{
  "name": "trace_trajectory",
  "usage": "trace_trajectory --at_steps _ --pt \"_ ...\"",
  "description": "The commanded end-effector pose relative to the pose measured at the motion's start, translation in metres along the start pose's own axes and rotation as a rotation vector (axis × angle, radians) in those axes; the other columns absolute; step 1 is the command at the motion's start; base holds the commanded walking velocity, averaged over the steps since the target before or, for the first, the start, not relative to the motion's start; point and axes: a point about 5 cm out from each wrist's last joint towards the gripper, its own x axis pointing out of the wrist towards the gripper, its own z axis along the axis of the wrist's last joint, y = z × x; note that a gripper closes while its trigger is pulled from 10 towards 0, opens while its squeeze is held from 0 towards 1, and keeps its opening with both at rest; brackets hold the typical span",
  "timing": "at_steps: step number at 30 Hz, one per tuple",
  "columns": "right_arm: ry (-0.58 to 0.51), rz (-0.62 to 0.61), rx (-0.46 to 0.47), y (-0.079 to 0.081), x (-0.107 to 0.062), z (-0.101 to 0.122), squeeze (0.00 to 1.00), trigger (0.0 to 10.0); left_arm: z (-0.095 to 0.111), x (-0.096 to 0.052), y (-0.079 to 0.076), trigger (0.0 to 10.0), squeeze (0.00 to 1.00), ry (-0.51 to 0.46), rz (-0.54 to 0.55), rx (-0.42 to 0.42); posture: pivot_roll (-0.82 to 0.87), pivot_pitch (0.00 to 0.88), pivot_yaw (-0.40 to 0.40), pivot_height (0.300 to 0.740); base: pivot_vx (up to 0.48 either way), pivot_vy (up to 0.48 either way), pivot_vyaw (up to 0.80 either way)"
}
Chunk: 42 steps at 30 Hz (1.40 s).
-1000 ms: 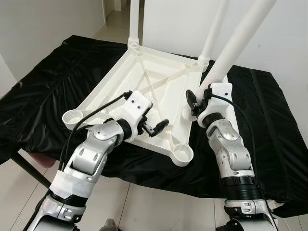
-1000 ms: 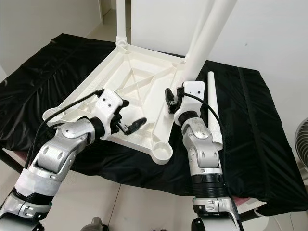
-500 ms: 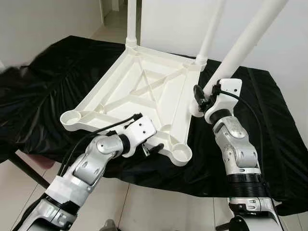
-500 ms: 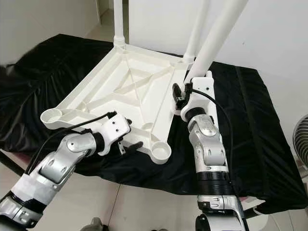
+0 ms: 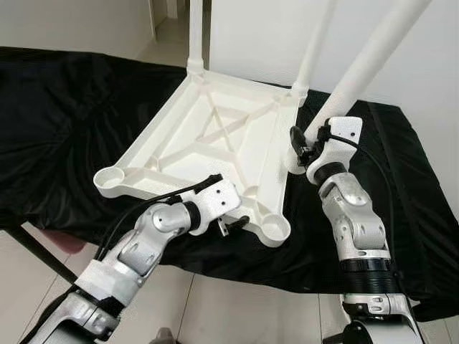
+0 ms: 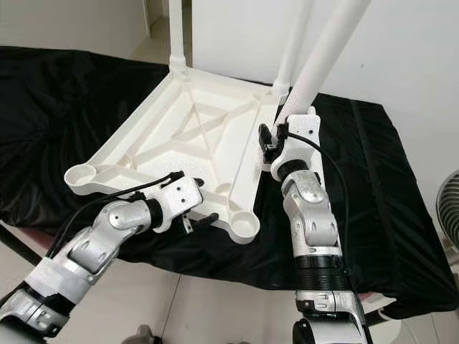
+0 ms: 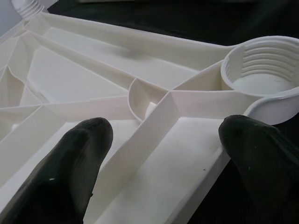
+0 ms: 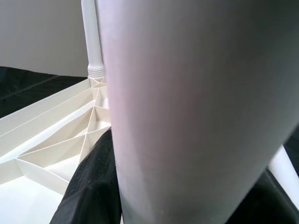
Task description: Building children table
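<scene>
A white plastic table top point(image 5: 215, 136) lies upside down on a black-draped surface. Two white legs stand in its far corners point(image 5: 195, 36) point(image 5: 315, 43). My right gripper point(image 5: 301, 143) is shut on a third white leg point(image 5: 366, 64), which leans up to the right with its lower end at the top's right edge. In the right wrist view this leg point(image 8: 187, 116) sits between black fingers point(image 8: 93, 186). My left gripper point(image 5: 233, 223) is open at the near edge, its fingers point(image 7: 74, 158) straddling a rib beside the empty near-right socket point(image 7: 261, 65). The near-left socket point(image 5: 111, 179) is also empty.
The black cloth point(image 5: 64, 122) drapes over the whole work surface and hangs off its near edge. Pale tiled floor point(image 5: 215, 308) lies below. A dark support bar point(image 5: 36, 251) slants at lower left. A fan point(image 6: 448, 208) stands at the far right.
My left gripper came down from above the ribs to the near edge by the near-right socket. My right gripper carried the leg a little farther back along the right edge. The camera shifted slightly.
</scene>
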Motion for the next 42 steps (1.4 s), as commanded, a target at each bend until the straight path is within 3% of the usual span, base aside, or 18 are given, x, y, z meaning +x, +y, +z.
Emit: trace_trajectory --at_steps 1,11,19,28,35,38,42 --pt "-0.036 -0.02 -0.01 -0.006 -0.001 0.008 0.0 10.0 -0.008 0.009 -0.01 10.0 0.0 0.046 -0.044 0.0 0.08 0.071 -0.034 0.74 0.0 0.0 0.0" --pt "-0.038 -0.024 -0.002 -0.005 -0.005 0.009 0.0 10.0 -0.002 0.022 -0.009 10.0 0.0 0.022 -0.025 -0.014 0.06 0.077 -0.022 0.74 0.0 0.0 0.0" --pt "-0.008 0.031 0.012 0.005 -0.02 0.0 0.0 10.0 0.001 0.034 -0.016 10.0 0.0 -0.016 -0.013 -0.057 0.04 0.092 -0.024 0.74 0.0 0.0 0.0" --pt "-0.018 0.074 0.025 0.012 -0.029 0.001 0.0 10.0 0.003 0.039 -0.013 10.0 0.0 -0.031 0.022 -0.083 0.03 0.102 -0.03 0.74 0.0 0.0 0.0" --pt "0.007 0.084 0.02 0.011 -0.039 -0.002 0.0 10.0 0.008 0.025 0.005 10.0 0.0 -0.082 0.087 -0.117 0.06 0.097 -0.035 0.74 0.0 0.0 0.0" --pt "0.051 0.077 0.003 0.013 -0.048 -0.011 0.0 10.0 0.019 0.01 0.015 10.0 0.0 -0.186 0.135 -0.185 0.08 0.093 -0.043 0.74 0.0 0.0 0.0" --pt "0.08 0.077 -0.005 0.016 -0.054 -0.017 0.0 10.0 0.029 0.001 0.017 10.0 0.0 -0.259 0.133 -0.235 0.08 0.092 -0.047 0.74 0.0 0.0 0.0"
